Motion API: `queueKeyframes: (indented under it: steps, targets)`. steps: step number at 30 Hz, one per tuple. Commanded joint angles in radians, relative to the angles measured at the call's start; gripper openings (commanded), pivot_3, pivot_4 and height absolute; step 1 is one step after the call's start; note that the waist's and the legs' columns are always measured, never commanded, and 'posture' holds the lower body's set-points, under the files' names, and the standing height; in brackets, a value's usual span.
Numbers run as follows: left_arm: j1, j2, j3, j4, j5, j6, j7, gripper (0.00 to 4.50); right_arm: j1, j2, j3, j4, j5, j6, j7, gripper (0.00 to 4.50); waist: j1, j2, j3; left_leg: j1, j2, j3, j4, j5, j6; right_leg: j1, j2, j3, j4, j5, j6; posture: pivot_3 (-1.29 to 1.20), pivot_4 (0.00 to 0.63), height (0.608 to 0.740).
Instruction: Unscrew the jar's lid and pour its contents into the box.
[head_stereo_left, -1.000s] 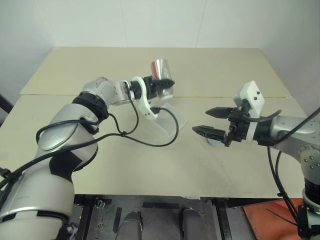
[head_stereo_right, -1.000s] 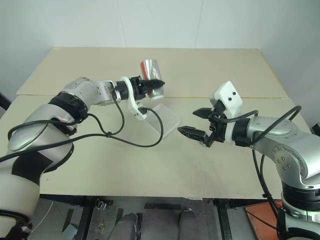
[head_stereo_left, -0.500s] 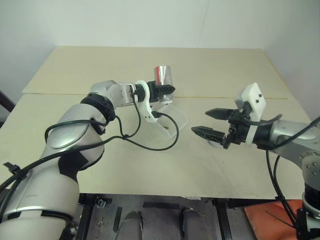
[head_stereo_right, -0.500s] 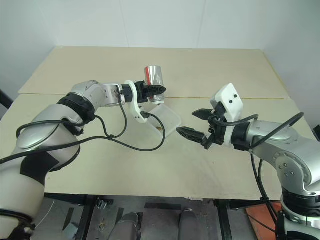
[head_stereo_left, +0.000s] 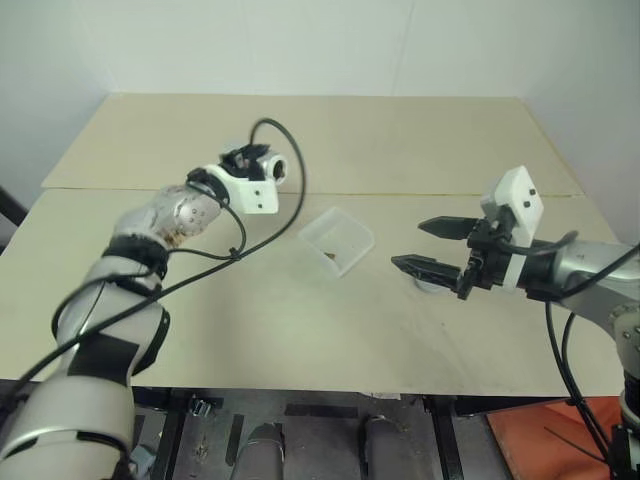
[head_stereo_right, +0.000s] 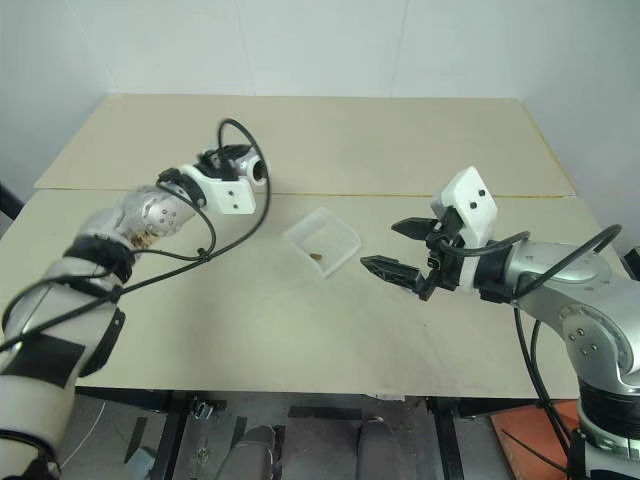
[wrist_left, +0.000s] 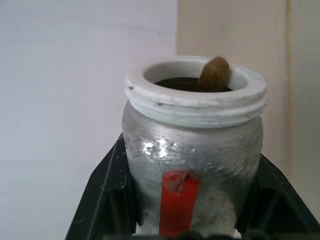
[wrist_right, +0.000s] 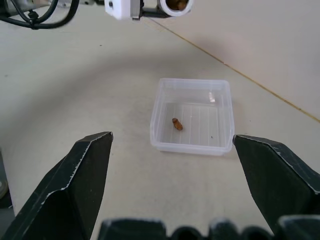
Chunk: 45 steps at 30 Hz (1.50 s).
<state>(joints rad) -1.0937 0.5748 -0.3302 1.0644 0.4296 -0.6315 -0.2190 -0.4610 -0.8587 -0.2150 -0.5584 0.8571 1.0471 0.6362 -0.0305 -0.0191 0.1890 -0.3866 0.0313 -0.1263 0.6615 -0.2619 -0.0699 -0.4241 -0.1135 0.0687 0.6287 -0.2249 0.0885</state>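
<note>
Black fingers (wrist_left: 107, 200) of our left gripper (wrist_left: 192, 210) are clamped on either side of the jar (wrist_left: 192, 165), whose red stripe faces the wrist camera; its white threaded mouth is uncovered and one brown bit (wrist_left: 215, 74) sits just inside the rim; from the head we see that gripper raised over the tan table (head_stereo_left: 400, 130), well to the left of the box (head_stereo_left: 336, 238); our right gripper (head_stereo_left: 432, 248) hangs with its jaws spread wide and nothing between them, near the box on its right side; the clear box (wrist_right: 192, 117) rests on the table and holds a single brown piece (wrist_right: 176, 124) on its ribbed floor; the lid (head_stereo_left: 428, 286) lies on the table, mostly hidden under our right gripper.
</note>
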Motion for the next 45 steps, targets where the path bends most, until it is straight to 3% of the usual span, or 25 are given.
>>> queueKeyframes:
  steps: [1,7,12,27,33,35,40,45]
  targets:
    - [0.08,-0.052,0.201,-0.224,-0.337,0.178,-0.192,1.95,-0.029,-0.015,-0.023,0.003,0.001,-0.036,0.016,4.47,-0.002,0.0,0.0,0.0,0.0,0.0,0.0,0.0,0.0,0.0,0.0,0.0,0.0,0.0,0.0,0.0,0.15,0.74]
    - [0.247,-0.118,0.352,-0.512,-0.546,0.479,-0.254,1.95,-0.053,-0.013,-0.02,0.015,0.01,-0.035,0.024,4.47,-0.023,0.0,0.0,0.002,0.0,0.0,0.0,0.0,0.0,0.001,0.0,0.0,0.001,0.0,0.0,0.0,0.15,0.74]
    - [0.315,-0.163,0.42,-0.574,-0.625,0.629,-0.237,1.95,-0.051,-0.01,-0.026,0.001,0.022,-0.029,0.019,4.47,-0.034,0.0,0.0,0.004,0.0,0.0,0.0,0.0,0.0,0.002,0.0,0.0,0.002,0.0,0.0,0.0,0.15,0.74]
    - [0.447,-0.208,0.444,-0.605,-0.661,0.741,-0.283,1.95,-0.001,-0.013,-0.032,-0.05,0.049,-0.027,-0.012,4.47,-0.036,0.0,-0.001,0.004,0.0,-0.001,0.0,0.0,0.0,0.002,0.0,0.0,0.001,0.0,0.0,0.0,0.15,0.74]
    - [0.517,-0.186,0.455,-0.68,-0.666,0.78,-0.293,3.98,-0.002,-0.008,-0.016,-0.05,0.047,-0.031,-0.004,4.5,-0.037,0.001,-0.002,0.005,0.0,0.0,0.0,0.0,0.001,0.003,0.0,0.001,0.001,0.0,-0.001,0.0,0.15,0.74]
    - [0.539,-0.172,0.458,-0.712,-0.666,0.792,-0.299,4.47,0.0,-0.006,-0.009,-0.05,0.042,-0.036,0.001,4.5,-0.037,0.001,-0.002,0.005,0.0,-0.001,0.0,0.0,0.001,0.003,0.0,0.001,0.001,0.0,-0.001,0.0,0.15,0.74]
    - [0.626,-0.105,0.464,-0.859,-0.692,0.858,-0.358,4.47,0.005,-0.004,0.002,-0.045,0.03,-0.047,0.01,4.5,-0.036,0.001,-0.002,0.005,0.0,-0.001,0.0,0.0,0.001,0.003,0.0,0.001,0.001,0.0,-0.001,0.0,0.15,0.74]
    - [0.794,0.1,0.526,-1.112,-0.785,0.976,-0.551,4.47,0.048,-0.025,-0.009,-0.05,0.006,-0.065,0.033,4.5,-0.041,0.001,-0.002,0.005,0.002,0.0,-0.001,-0.001,0.001,0.002,0.001,0.001,0.002,0.0,-0.001,0.0,0.15,0.74]
